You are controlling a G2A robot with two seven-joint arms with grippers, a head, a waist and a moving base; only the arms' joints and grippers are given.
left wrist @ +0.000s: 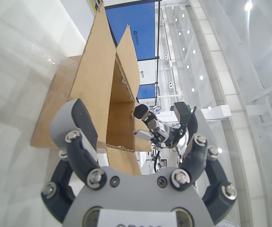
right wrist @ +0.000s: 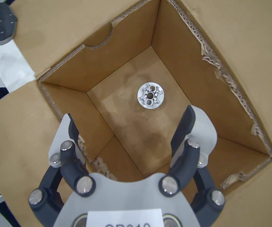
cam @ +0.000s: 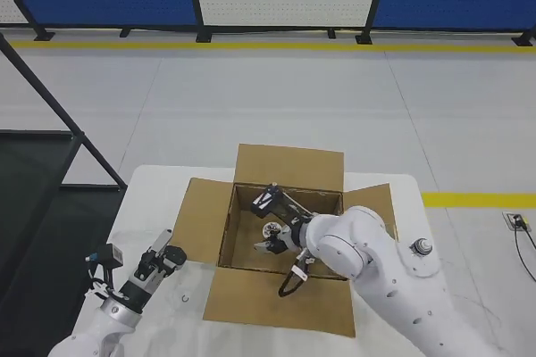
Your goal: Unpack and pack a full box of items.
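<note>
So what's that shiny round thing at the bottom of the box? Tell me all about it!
It is a small round disc, silvery like metal. It has a dark hole in the middle, two more holes beside it, and little raised notched shapes in a ring around them. It lies flat on the floor of the open cardboard box, away from the walls. Only the floor touches it. The right tool hangs above it, open, not touching.

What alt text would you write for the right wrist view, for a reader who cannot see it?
The right gripper, fingers open, hangs over an open cardboard box. One round metal part lies on the box floor.
</note>
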